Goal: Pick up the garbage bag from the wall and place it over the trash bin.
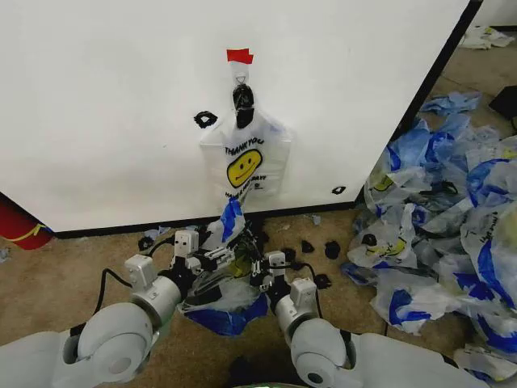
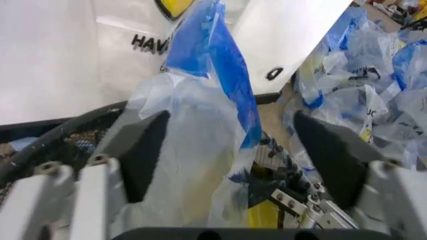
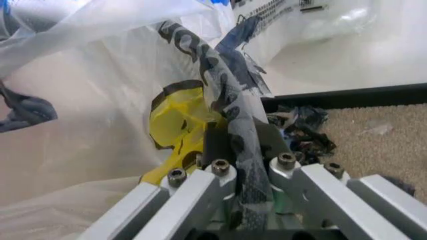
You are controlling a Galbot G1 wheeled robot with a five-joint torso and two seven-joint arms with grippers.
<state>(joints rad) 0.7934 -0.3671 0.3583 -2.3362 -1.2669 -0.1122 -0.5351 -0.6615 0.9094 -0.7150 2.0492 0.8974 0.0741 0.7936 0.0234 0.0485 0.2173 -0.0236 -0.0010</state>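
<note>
A garbage bag (thin white plastic with blue parts and a yellow face print) lies crumpled over the trash bin on the carpet floor, just in front of the wall. Both grippers work at it, low and close together. The left gripper has its fingers spread wide, with the bag's bunched plastic and a blue flap standing between them; the bin's black mesh rim curves beside one finger. The right gripper has its fingers pressed together, pinching a twisted strand of the bag, the yellow print just beside them. Another smiley "THANK YOU" bag hangs flat on the wall from a small hook under a piece of red tape. A heap of blue-and-white bags lies on the floor to the right, and small black scraps lie near the wall's base.
</note>
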